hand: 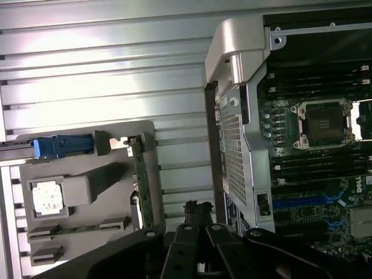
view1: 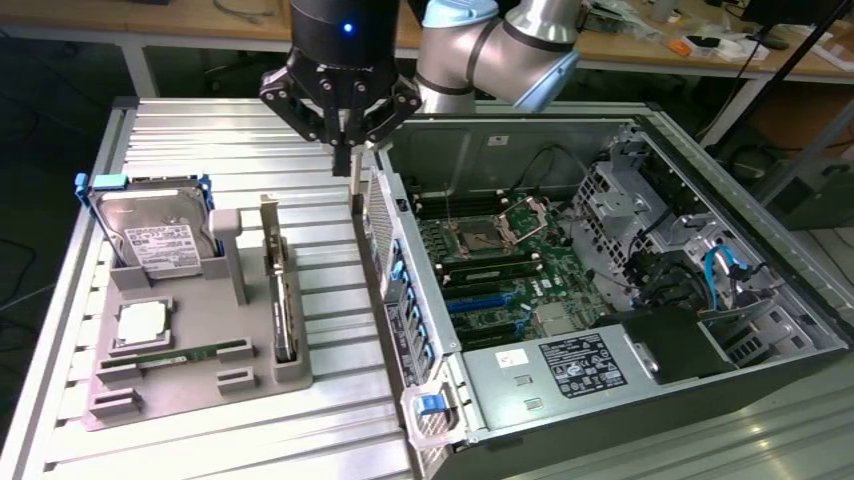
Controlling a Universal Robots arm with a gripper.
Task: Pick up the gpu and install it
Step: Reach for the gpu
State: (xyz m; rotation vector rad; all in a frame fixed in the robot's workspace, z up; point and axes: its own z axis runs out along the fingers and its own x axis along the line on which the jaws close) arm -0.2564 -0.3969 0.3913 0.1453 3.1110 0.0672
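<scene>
We see the tool [view1: 343, 160] [hand: 196, 208] shut tight, fingers pressed together with nothing between them. It hangs over the slatted metal surface [view1: 200, 130], close to the back edge of the open computer case [view1: 747, 330], between the case and the grey holder tray [view1: 200, 300].

The gpu [view1: 280, 290] [hand: 141, 186] stands on edge in a slot of that tray, on the side nearer the case, apart from the tool and not held.

Also on the tray are a hard drive [view1: 158, 235] in a blue-tabbed frame, a cpu [view1: 143, 325] and a memory stick [view1: 187, 353]. Inside the case we see the motherboard [view1: 507, 270] lying flat with its cpu socket [hand: 322, 122] open.
</scene>
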